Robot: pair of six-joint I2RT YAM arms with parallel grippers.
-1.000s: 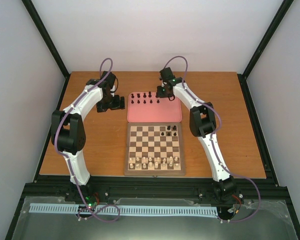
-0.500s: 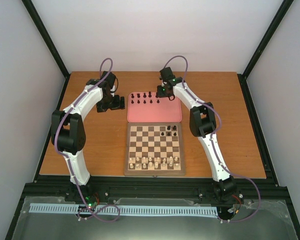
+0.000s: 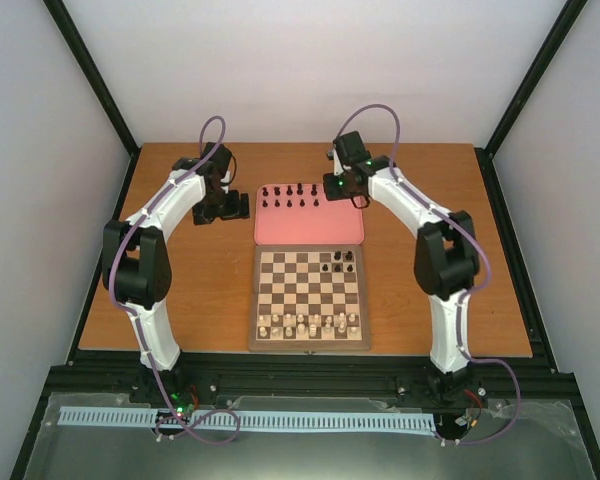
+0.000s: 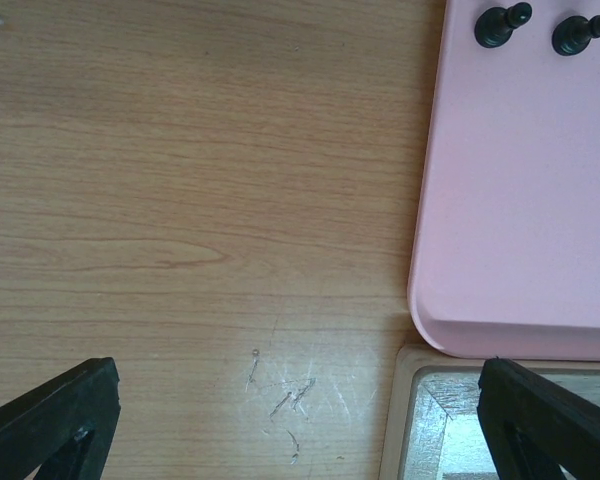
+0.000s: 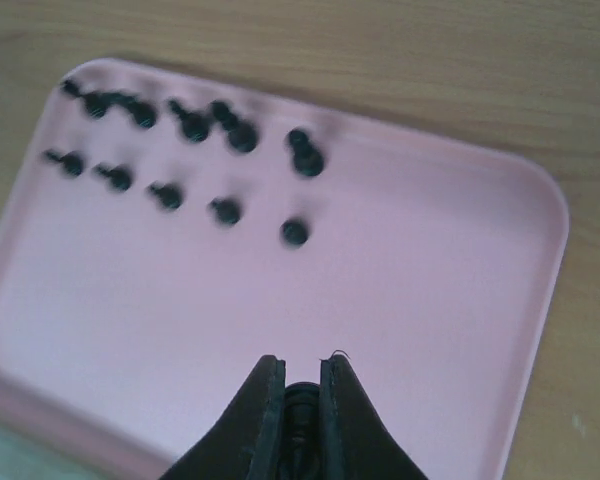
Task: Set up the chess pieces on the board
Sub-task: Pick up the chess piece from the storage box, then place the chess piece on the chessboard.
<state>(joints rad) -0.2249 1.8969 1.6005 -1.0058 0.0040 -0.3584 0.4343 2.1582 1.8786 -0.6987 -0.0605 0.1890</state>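
Several black chess pieces [image 5: 227, 211] stand in two rows on the pink tray [image 5: 410, 270]; in the top view they line its far end [image 3: 290, 196]. A few more black pieces [image 3: 338, 262] stand at the board's [image 3: 310, 345] far right. My right gripper [image 5: 302, 365] hangs above the tray's right part, shut on a black chess piece [image 5: 302, 408] that shows between its fingers. In the top view that right gripper [image 3: 337, 190] is over the tray's far right corner. My left gripper [image 4: 300, 420] is open over bare table left of the tray, holding nothing.
Cream pieces [image 3: 310, 322] fill the board's two near rows. The tray's corner [image 4: 450, 320] and the board's corner [image 4: 420, 400] lie just right of my left gripper, with two black pieces [image 4: 500, 25] further along the tray. Wooden table [image 3: 180, 280] surrounds both.
My right gripper has shut on a black piece and risen off the tray, shifting a little right as its elbow swung outward. The left arm has not moved.
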